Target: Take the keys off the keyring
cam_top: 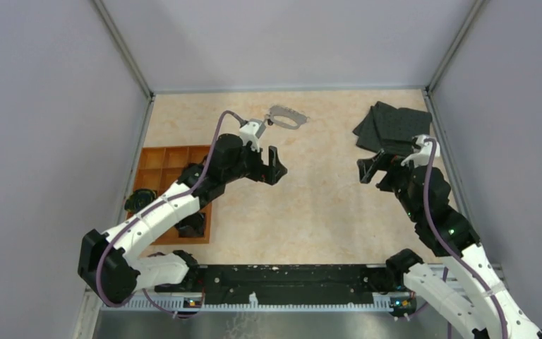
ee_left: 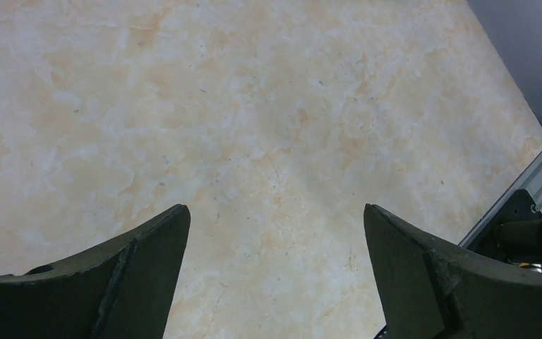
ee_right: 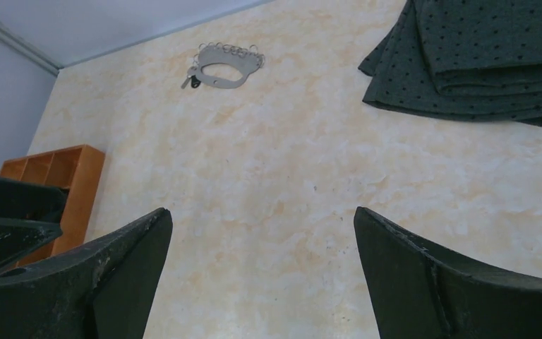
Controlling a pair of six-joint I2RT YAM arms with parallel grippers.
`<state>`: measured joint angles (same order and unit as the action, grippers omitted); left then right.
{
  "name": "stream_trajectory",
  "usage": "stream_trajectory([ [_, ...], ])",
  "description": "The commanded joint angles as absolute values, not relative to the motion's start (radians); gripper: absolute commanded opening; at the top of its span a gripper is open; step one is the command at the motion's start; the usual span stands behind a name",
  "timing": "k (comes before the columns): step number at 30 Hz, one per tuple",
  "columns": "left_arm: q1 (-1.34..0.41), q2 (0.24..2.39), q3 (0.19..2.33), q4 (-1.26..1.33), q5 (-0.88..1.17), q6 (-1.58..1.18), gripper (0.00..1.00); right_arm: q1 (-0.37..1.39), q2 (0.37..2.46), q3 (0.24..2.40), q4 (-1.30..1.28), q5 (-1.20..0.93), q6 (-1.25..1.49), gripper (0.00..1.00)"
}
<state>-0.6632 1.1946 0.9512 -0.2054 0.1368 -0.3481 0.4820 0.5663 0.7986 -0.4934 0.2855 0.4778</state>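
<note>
The left gripper (cam_top: pixel 276 166) and the right gripper (cam_top: pixel 368 171) both stood spread wide, holding nothing, above the table (cam_top: pixel 317 205). The keyring (cam_top: pixel 298 121) lay flat near the far wall, just beyond the left wrist, with the keys (ee_right: pixel 234 49) at its left end, well apart from the folded cloth (cam_top: pixel 392 127).

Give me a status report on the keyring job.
Left gripper open, empty. Right gripper open, empty. Keyring flat on table, keys on, untouched. Cloth off to the side, not blocking.
</note>
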Motion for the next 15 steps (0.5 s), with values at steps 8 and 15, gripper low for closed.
stream_trajectory([
  [8,-0.666,1.163,0.935,-0.178,0.035,-0.347,0.99,0.485,0.584,0.830,-0.493,0.280,0.418,0.99],
  [15,-0.665,1.238,0.966,-0.093,0.024,-0.319,0.99,0.485,0.618,0.811,-0.441,0.236,0.399,0.99],
])
